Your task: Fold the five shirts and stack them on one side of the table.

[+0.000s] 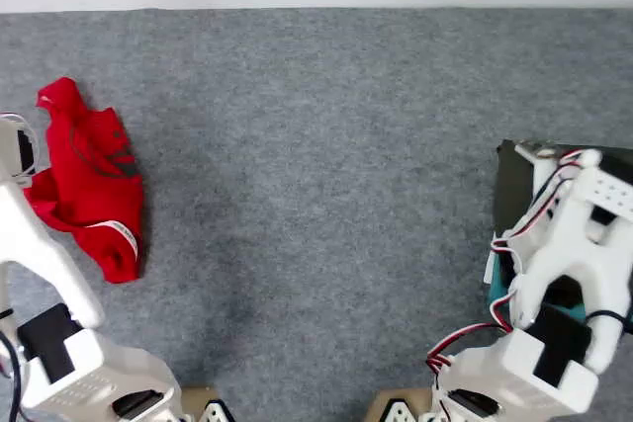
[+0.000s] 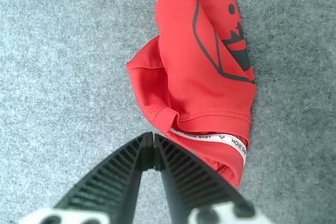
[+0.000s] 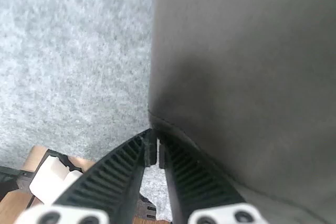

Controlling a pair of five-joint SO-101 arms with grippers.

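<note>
Left hand pressed together, empty; crumpled red shirt just ahead of it on desk. Soft, light, limp; probably best pinched at hem nearest hand. Right hand pressed together at edge of dark cloth

A red shirt printed with a dark cartoon face lies crumpled and unfolded at the left edge of the grey surface. A dark shirt lies flat at the right edge.

Most of dark shirt hidden under right arm, its extent unclear. Frame edge crops red shirt.
</note>
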